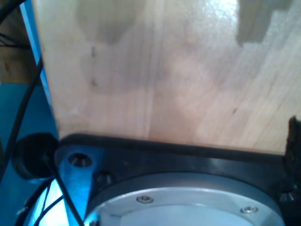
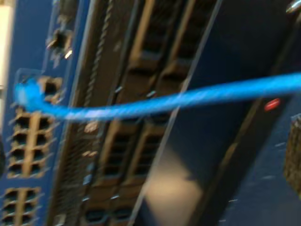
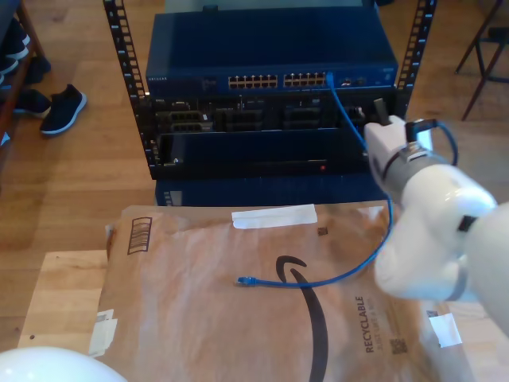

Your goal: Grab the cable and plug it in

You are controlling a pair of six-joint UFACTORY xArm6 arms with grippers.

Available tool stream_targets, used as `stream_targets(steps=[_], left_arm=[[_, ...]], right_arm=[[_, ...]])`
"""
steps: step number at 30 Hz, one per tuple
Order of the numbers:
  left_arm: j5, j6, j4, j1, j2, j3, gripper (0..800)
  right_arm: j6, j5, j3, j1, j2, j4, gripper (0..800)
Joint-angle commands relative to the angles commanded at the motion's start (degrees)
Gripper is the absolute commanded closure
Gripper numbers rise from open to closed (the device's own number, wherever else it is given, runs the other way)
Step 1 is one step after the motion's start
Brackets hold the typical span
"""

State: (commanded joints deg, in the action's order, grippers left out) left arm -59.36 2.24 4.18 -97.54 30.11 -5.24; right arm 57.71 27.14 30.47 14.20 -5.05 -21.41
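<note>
- Cable [image 3: 362, 263] location: one plug is seated in a port at the exterior view's right end of the upper port row; the other plug [image 3: 245, 281] lies loose on the brown paper.
- Rack [image 3: 270, 95]: dark blue and black equipment stands at the top of the exterior view, the blue switch [image 3: 270, 56] uppermost with two blocks of ports along its front.
- Brown paper sheet [image 3: 199, 318]: covers the counter [image 3: 60, 298] in the foreground, printed with a black arrow mark and the word RECYCLABLE.
- White arm [image 3: 433, 231]: enters from the exterior view's right and reaches toward the rack face, just beside the hanging cable.
- My second gripper: its wrist view looks onto the rack front, blurred, with the cable [image 2: 188, 99] crossing the picture to a plug [image 2: 27, 94] in a port. Its jaws are open.
- My first gripper: its wrist view shows pale wood [image 1: 164, 70] and a black-and-metal flange [image 1: 188, 197]. Its jaws are open.
- Dark shoes [image 3: 60, 107] sit on the wooden floor at the exterior view's upper left.
</note>
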Motion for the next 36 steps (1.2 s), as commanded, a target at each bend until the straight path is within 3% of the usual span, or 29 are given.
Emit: stream_targets(steps=[6,9,14,17,23,26,32,36], left_arm=[[0.0,0.0,0.0,0.0,0.0,0.0,0],[0.0,0.0,0.0,0.0,0.0,0.0,0],[0.0,0.0,0.0,0.0,0.0,0.0,0],[0.0,0.0,0.0,0.0,0.0,0.0,0],[0.0,0.0,0.0,0.0,0.0,-0.1,0],[0.0,0.0,0.0,0.0,0.0,-0.1,0],[0.0,0.0,0.0,0.0,0.0,0.0,0],[0.0,0.0,0.0,0.0,0.0,0.0,0]], right_arm=[[-8.4,-9.9,0.1,-8.1,-5.2,1.5,3],[-12.4,-19.7,-0.4,-13.3,-8.8,6.3,3],[-12.7,-37.0,-2.1,-21.2,-14.9,17.8,3],[-12.9,-49.1,-1.7,-27.3,-18.0,22.0,3],[-15.6,-59.3,-1.4,-39.0,-20.8,29.5,3],[-18.8,-62.9,-1.9,-45.1,-23.7,29.9,2],[-30.9,-83.5,-3.5,-55.6,-32.4,30.9,2],[-38.9,-86.9,-10.8,-67.3,-38.2,32.9,2]])
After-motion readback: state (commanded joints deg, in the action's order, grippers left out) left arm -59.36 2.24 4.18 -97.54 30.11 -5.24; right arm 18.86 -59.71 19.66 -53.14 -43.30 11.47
